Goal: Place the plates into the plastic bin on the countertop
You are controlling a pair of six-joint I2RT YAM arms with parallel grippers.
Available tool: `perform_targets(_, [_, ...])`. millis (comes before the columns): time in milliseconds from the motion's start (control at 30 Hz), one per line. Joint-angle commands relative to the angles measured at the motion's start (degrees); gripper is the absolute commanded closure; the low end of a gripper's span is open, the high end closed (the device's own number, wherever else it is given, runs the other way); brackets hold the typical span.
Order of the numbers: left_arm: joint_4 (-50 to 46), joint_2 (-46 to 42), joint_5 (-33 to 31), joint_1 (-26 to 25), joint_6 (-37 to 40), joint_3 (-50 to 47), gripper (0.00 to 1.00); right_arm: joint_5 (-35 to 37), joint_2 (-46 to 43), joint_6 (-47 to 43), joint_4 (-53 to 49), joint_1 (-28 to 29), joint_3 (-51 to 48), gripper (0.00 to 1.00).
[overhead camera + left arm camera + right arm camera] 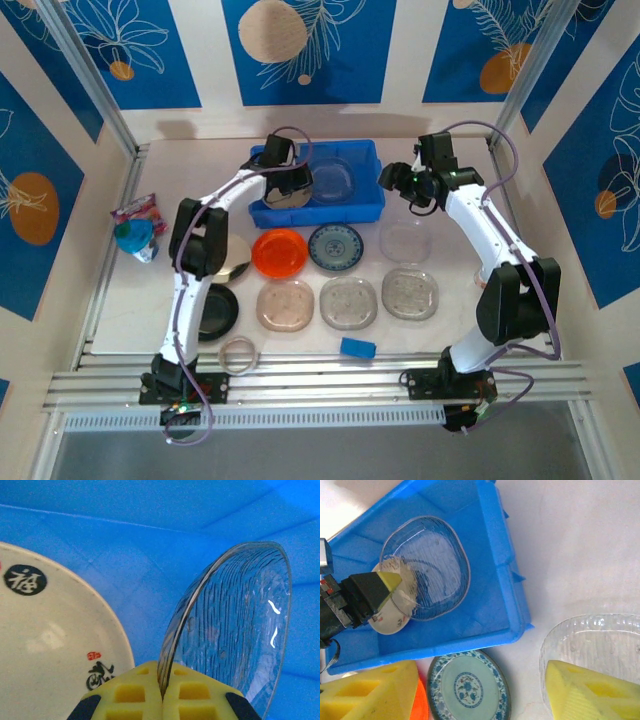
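Note:
My left gripper (pixel 290 186) is down inside the blue plastic bin (pixel 365 205), shut on the rim of a clear ribbed plate (pixel 235 625) that stands on edge from the yellow fingers (pixel 135 695). A beige plate with black and red print (pixel 50 645) sits right beside it in the bin. My right gripper (pixel 405 186) hangs open to the right of the bin, holding nothing. Below it are the blue-white patterned plate (pixel 468 686), the orange plate (pixel 421 700) and a clear plate (pixel 590 635) on the countertop (pixel 580 545).
Three translucent plates (pixel 348 302) form a row nearer the arms. A black plate (pixel 218 310) and a pale shiny plate (pixel 235 258) lie by the left arm. A thin ring (pixel 239 354) and a blue block (pixel 357 347) sit by the front rail. A colourful packet (pixel 135 230) lies far left.

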Motion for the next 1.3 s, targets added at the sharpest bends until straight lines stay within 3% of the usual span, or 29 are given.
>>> perform_targets(0, [0.67,1.22,1.97,-1.21,-1.62,2.90,1.00,-0.80,-1.38,0.50,0.15,-0.60,-1.23,0.31])
perform_targets(400, [-3.21,7.76,2.75,-3.14,-1.11,11.68,1.00,-2.33,-0.18,0.85,0.57,-1.26,-2.75,0.31])
perform_targets(800, [-4.86,9.56,3.01,-3.23,0.03,13.34,1.00,-2.60,-0.07,0.72,0.44,-1.39,-3.02,0.31])
perform_targets(1067, [-5.98,10.22,3.02,-3.23,0.74,14.93,0.66,-2.88,-0.43,0.94,0.89,-1.13,-3.60,0.31])
perform_targets(1267, [-7.77,10.33,1.94,-3.25,1.23,16.76,0.55,-2.73,-0.24,0.92,0.89,-0.95,-3.21,0.31])
